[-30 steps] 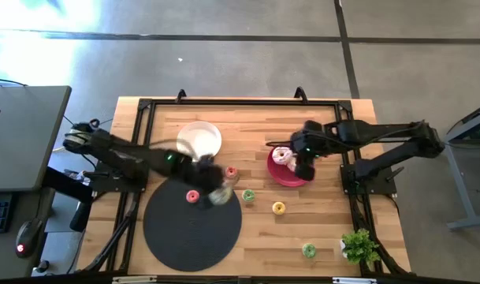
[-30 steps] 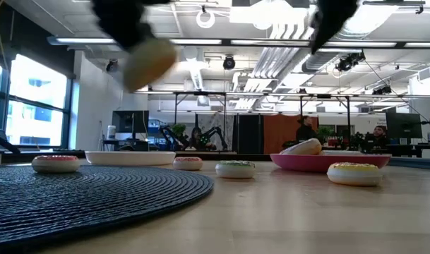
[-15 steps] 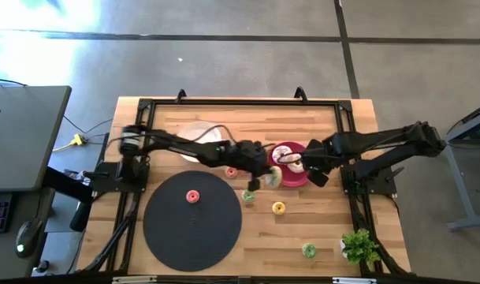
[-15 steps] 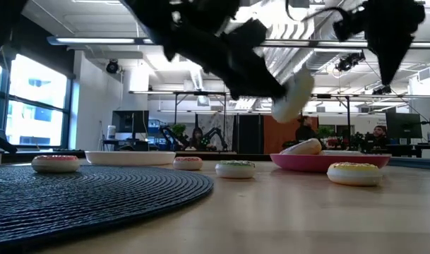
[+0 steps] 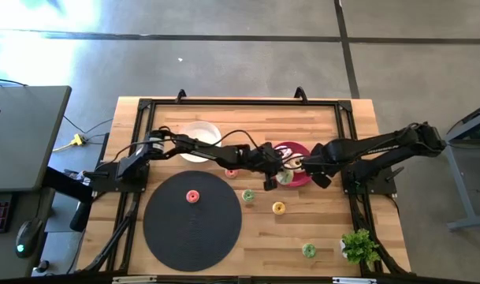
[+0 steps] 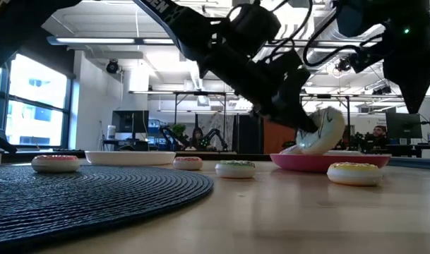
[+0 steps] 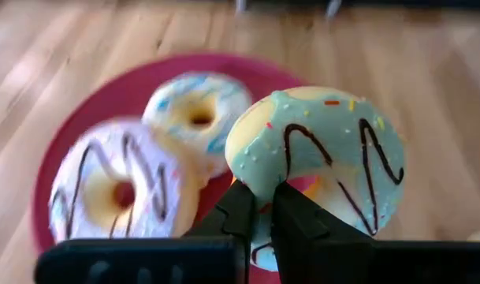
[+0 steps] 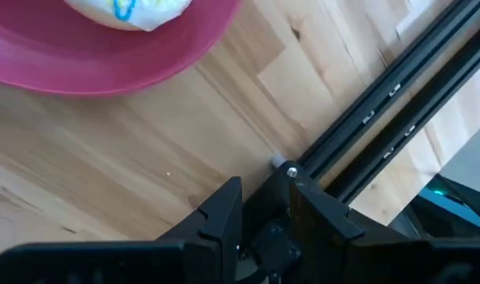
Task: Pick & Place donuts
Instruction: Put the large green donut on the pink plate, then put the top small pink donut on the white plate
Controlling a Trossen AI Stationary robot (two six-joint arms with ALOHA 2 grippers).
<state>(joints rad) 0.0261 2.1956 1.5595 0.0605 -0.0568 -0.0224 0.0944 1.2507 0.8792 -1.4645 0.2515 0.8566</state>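
Observation:
My left gripper reaches across to the red plate and is shut on a larger donut with mint-green icing, dark drizzle and sprinkles. Two more iced donuts lie on the plate, one with blue lines and one with dark drizzle. Tiny donuts lie flat on the table: pink on the black mat, red, green, yellow and another green. My right gripper hovers just right of the plate, slightly open and holding nothing. My left gripper pinches the mint-iced donut by its rim between the two fingers, reaching in from the table's left and slanting down. The donut stands on edge just above the red plate's near-left part. Whether its lower edge touches the plate's contents, I cannot tell.
A white plate sits at the far left, under the left arm. The round black mat fills the near left. A small potted plant stands at the near right corner. The black frame rail runs close by my right gripper.
My left arm has swept from above the mat's far edge toward the table's right, carrying the donut, and has come down over the red plate. My right gripper has drawn off the plate toward the right edge.

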